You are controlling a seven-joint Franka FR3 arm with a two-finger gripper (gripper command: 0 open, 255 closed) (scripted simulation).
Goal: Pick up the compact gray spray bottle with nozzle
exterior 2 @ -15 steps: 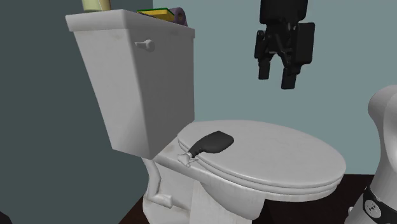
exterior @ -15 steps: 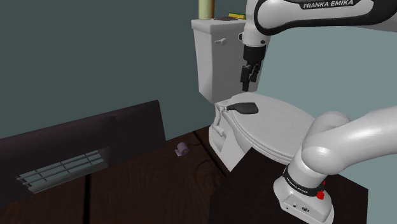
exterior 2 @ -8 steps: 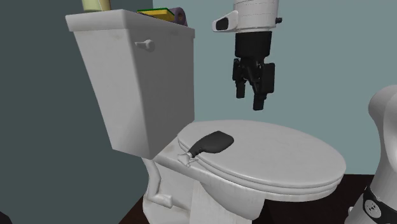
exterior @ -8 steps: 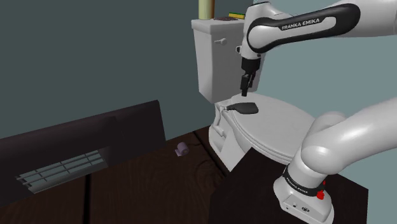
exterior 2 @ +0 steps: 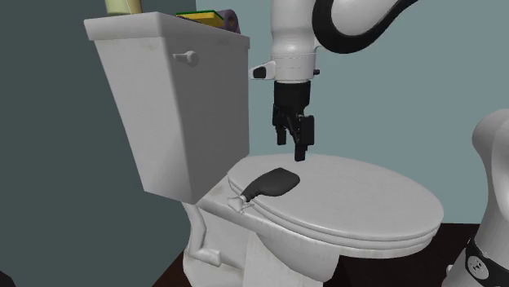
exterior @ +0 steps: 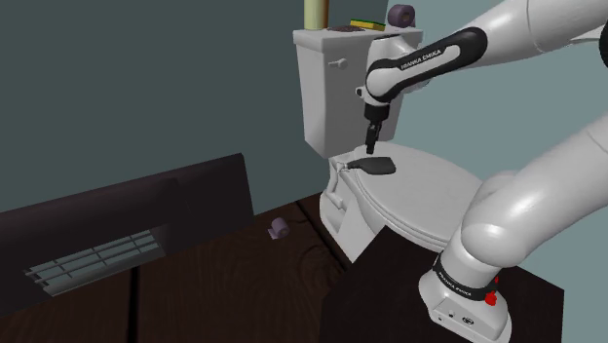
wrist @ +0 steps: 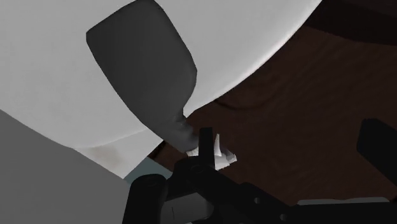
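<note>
The spray bottle lies on its side at the back of the closed toilet lid. Its body is dark gray, and its pale nozzle hangs over the lid's edge towards the tank. My gripper hangs open just above the bottle's nozzle end, pointing down and not touching it. In the shoulder view the gripper is right over the bottle. In the wrist view the bottle lies ahead of the gripper, off to the side of the gap, with the nozzle near one finger.
The white toilet tank stands close behind the gripper, with a pale cylinder, a yellow-green pad and a purple roll on top. A small purple object lies on the dark floor. A dark low cabinet fills the shoulder view's left.
The gripper has come down from high above the lid to just over the bottle, shifting towards the second exterior view's left. The bottle has not moved.
</note>
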